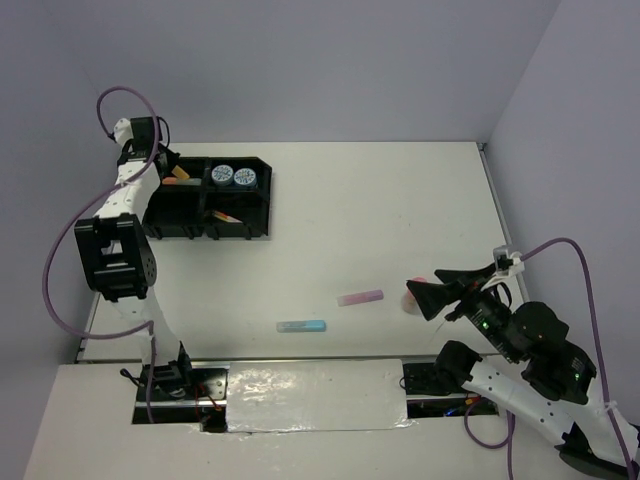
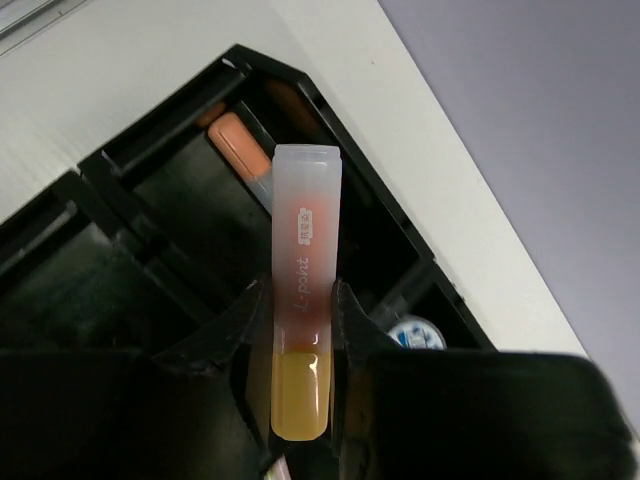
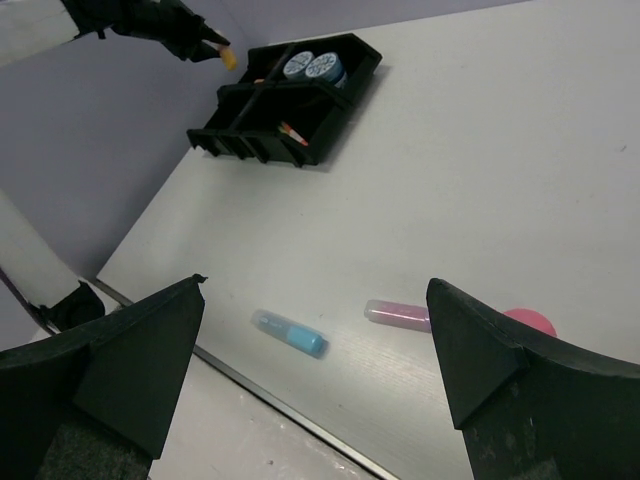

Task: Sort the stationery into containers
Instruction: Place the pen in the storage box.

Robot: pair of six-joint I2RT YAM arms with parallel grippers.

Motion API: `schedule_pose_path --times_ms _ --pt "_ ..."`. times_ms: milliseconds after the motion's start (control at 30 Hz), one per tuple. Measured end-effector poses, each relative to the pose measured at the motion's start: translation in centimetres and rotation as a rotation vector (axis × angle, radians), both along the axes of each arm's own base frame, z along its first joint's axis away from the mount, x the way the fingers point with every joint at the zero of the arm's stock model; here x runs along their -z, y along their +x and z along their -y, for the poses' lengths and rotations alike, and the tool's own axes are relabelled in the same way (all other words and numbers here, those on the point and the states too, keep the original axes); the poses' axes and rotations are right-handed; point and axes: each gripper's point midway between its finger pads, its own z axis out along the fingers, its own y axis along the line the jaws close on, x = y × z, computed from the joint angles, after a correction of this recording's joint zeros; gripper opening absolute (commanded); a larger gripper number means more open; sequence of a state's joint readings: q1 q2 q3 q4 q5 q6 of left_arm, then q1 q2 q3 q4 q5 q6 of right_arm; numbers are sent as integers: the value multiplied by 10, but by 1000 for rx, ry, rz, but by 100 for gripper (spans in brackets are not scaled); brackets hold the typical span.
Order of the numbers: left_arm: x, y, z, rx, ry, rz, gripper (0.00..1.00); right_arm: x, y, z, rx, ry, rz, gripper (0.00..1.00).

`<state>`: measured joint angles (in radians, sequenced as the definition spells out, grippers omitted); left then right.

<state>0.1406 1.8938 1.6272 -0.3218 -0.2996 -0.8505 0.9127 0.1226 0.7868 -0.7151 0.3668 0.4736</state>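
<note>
My left gripper (image 2: 303,300) is shut on an orange highlighter (image 2: 305,230), cap pointing away, held above the black tray's (image 2: 335,125) far-left compartment, where another orange highlighter (image 2: 240,145) lies. From above, that gripper (image 1: 165,170) hangs over the tray's (image 1: 268,205) back left corner. Two blue-white tape rolls (image 1: 234,177) fill the back right compartment and a thin pen (image 1: 226,215) lies in the front right one. On the table lie a blue highlighter (image 1: 301,326) and a purple highlighter (image 1: 360,298). My right gripper (image 3: 315,283) is open above them, beside a pink-capped bottle (image 3: 530,322).
The table's near edge, a metal strip (image 3: 300,425), runs just below the blue highlighter (image 3: 290,333). A purple wall stands behind and to the left of the tray (image 3: 330,95). White tabletop stretches between the tray and the loose highlighters.
</note>
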Motion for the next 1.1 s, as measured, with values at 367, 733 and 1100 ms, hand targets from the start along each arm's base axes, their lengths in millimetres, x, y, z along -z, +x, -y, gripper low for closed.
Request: schedule_pose_path --times_ms 367,733,1100 --pt "21 46 -14 -29 -97 130 24 35 23 -42 -47 -106 -87 100" --pt "67 41 -13 -83 -161 69 76 101 56 -69 56 -313 -324 100" --pt "58 43 -12 -67 -199 90 99 104 73 -97 178 -351 -407 100"
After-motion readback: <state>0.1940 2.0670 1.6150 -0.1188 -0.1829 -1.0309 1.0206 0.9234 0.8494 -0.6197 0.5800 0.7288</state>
